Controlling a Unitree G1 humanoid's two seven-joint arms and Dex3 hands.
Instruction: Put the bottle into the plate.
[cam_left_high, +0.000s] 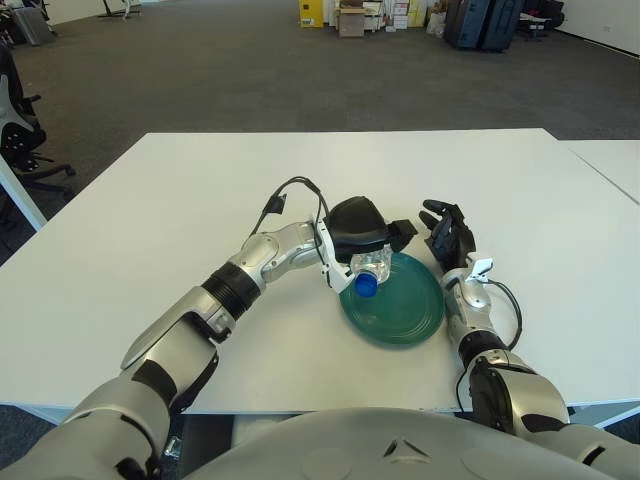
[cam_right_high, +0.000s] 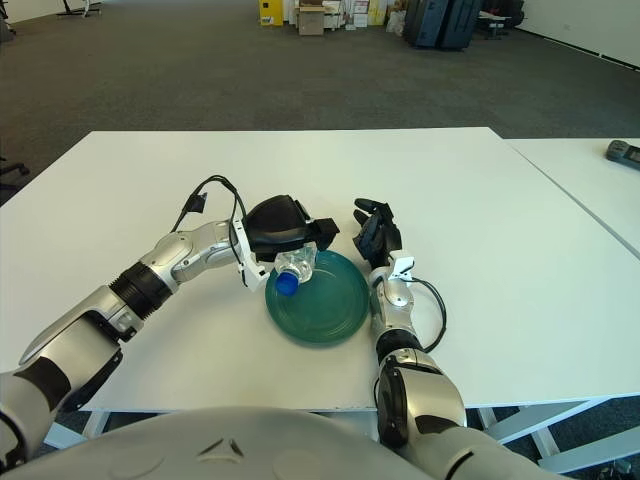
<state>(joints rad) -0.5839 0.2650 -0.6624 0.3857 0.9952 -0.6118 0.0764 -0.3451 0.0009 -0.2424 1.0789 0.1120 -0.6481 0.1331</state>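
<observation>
Green plate's (cam_left_high: 400, 305) far-left rim under left hand's (cam_left_high: 358, 228) fingers clamped on bottle (cam_left_high: 370, 271).

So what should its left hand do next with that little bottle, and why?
Probably ease the bottle a little further over the green plate and down, then let go. The left hand grips it at the plate's far-left rim, blue cap pointing toward the robot. The right hand shows beside the plate's right edge.

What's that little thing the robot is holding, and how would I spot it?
On the white table, find the round green plate. At its left rim, the left hand grips a small clear plastic bottle, tilted, with a bright blue cap.
</observation>
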